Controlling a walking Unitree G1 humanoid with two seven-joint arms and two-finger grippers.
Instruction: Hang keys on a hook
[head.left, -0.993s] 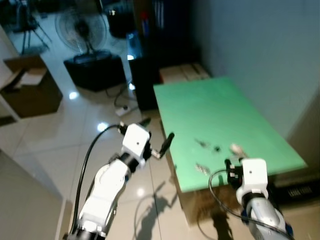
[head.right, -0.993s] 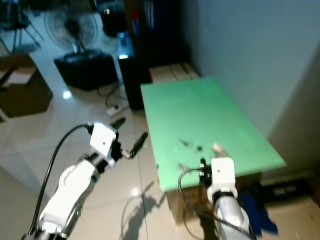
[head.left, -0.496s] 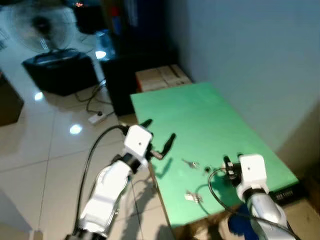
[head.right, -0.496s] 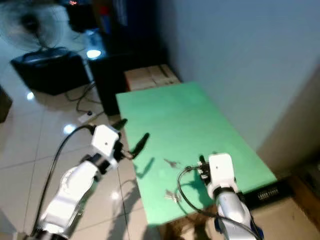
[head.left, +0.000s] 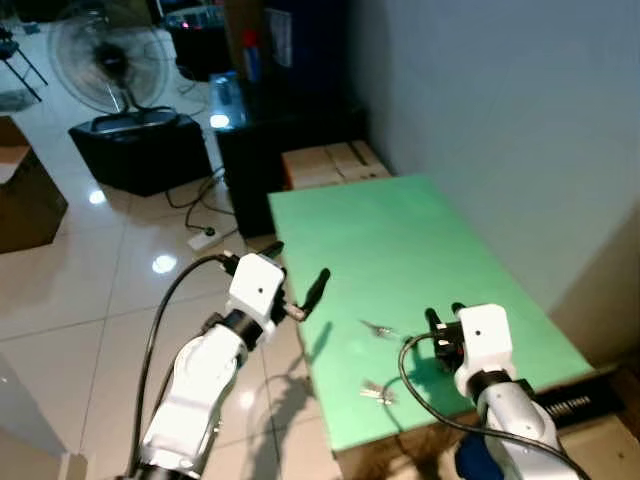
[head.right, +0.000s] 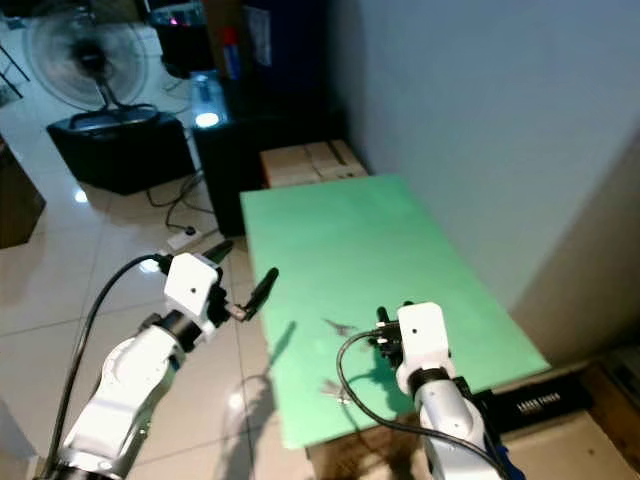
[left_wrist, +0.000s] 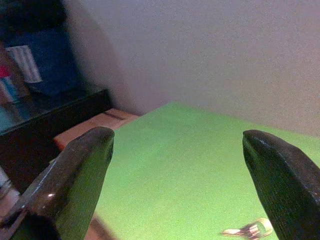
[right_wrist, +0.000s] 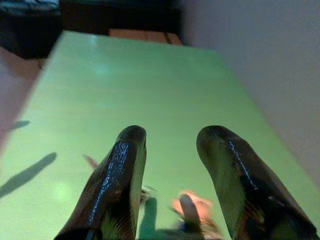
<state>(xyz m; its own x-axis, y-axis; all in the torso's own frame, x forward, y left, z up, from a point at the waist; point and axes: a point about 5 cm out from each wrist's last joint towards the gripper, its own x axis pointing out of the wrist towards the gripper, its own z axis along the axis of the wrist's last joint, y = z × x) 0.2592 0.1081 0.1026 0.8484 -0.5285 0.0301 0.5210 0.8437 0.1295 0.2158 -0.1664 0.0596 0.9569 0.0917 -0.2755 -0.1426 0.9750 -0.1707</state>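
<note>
Several small silvery metal keys lie scattered on the bright green rectangular worktop, toward its near end: one key rests about midway across, a second bunch of keys sits close to the near edge, and a small object with an orange tag, too blurred to name with certainty, lies directly under the right hand's fingers in its wrist view. The right hand, with white housing and two long black fingers, hovers over the worktop just beside the middle key, which lies a little to its left; its fingers stand moderately parted and hold nothing. The left hand, on its white arm, hangs out over the floor at the worktop's left edge, its fingers spread wide and empty, pointing across the green surface toward the wall. I judge the right hand the nearer of the two to every key, so the pickup most likely falls to it, by a short reach down and slightly leftward. The keys' long axes are too small to read reliably. No hook can be made out on the plain grey wall.
</note>
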